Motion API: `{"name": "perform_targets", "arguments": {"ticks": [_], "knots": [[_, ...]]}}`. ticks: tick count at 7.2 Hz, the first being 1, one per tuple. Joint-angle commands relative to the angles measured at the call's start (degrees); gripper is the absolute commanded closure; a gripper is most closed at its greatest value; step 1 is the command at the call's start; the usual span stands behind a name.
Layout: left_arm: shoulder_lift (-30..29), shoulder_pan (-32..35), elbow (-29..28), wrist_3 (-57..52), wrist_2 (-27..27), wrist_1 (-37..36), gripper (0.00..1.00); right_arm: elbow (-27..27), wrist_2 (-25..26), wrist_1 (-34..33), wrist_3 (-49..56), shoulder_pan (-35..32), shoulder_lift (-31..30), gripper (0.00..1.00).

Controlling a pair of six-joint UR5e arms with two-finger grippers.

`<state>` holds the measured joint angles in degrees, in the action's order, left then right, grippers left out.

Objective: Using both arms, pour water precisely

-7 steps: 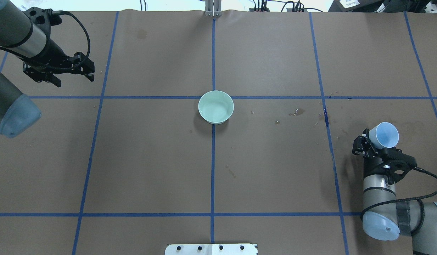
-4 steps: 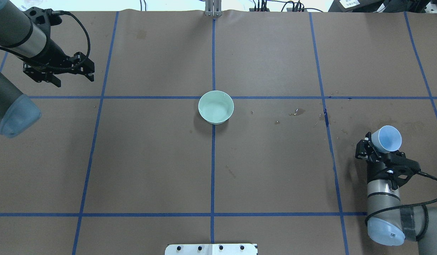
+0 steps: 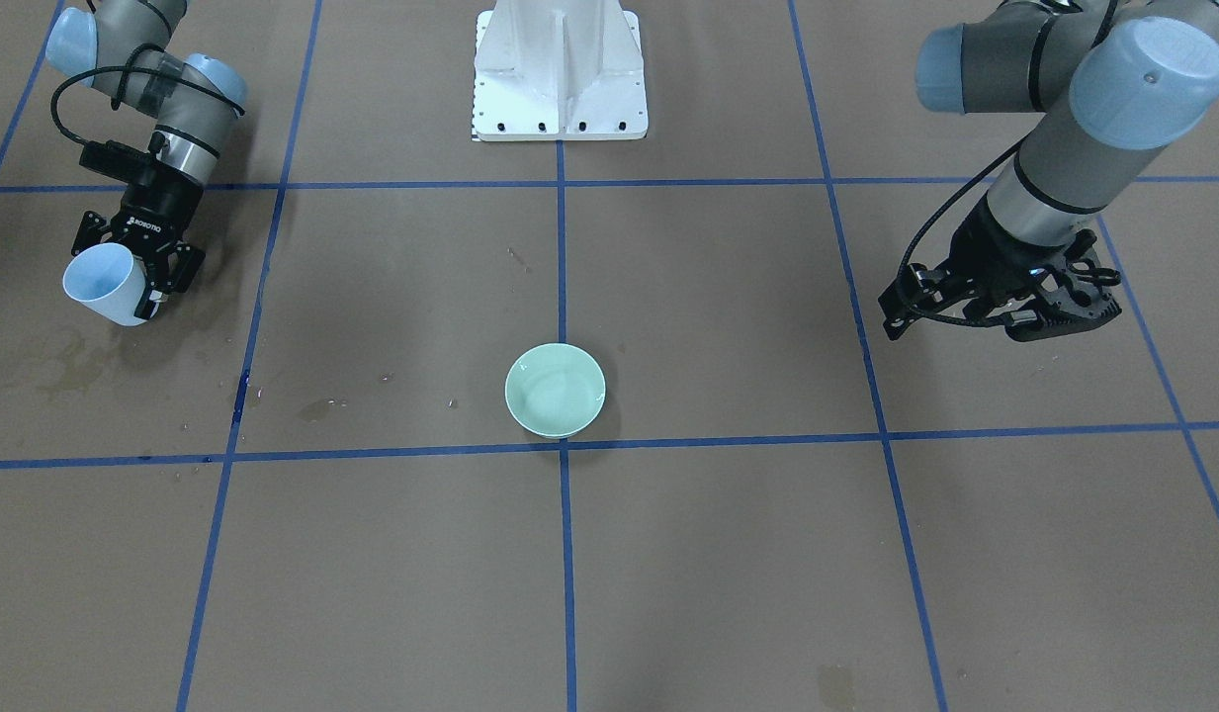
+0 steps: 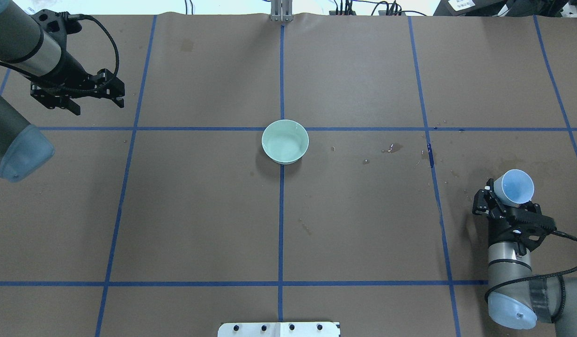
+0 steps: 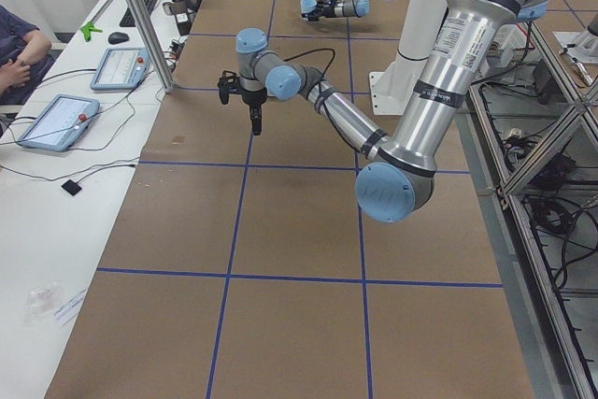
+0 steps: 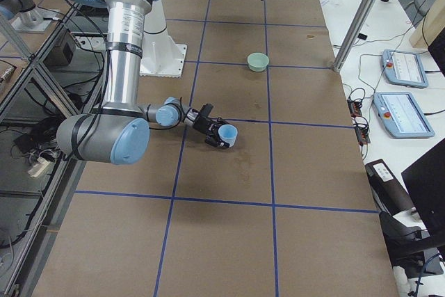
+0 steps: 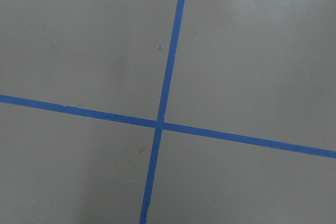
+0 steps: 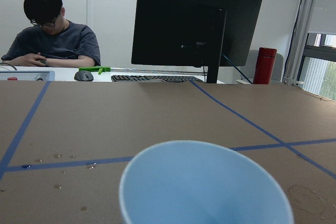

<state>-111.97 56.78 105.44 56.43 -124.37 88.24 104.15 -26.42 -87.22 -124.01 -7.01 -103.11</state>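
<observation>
Nearest us, the right claw (image 4: pixel 506 199) is clamped round a pale blue cup (image 4: pixel 516 186), held upright low above the counter (image 4: pixel 199 210), well clear of the bowl (image 4: pixel 285 141). Drops of water (image 4: pixel 392 149) dot the counter between them; the bowl's fill I can't make out. The pour looks finished: next, set that cup down gently. Far off, the left claw (image 4: pixel 97 105) gapes wide, empty.

The brown table (image 4: pixel 199 210) is showing a grid of blue tape lines (image 4: pixel 281 224). A pale green bowl (image 4: pixel 285 141) is sitting in the middle. At the right, a light blue cup (image 4: pixel 516 187) is standing out against the black right gripper (image 4: pixel 503 202).
</observation>
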Motion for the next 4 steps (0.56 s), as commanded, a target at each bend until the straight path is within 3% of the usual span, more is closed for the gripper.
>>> {"name": "perform_targets", "arguments": {"ticks": [1, 4], "knots": [[0.00, 0.00, -0.14, -0.09, 0.00, 0.00, 0.00, -0.62, -0.03, -0.32, -0.26, 0.77, 0.02, 1.00], [0.70, -0.09, -0.06, -0.18, 0.09, 0.00, 0.00, -0.62, -0.03, -0.41, -1.76, 1.83, -0.07, 1.00]]}}
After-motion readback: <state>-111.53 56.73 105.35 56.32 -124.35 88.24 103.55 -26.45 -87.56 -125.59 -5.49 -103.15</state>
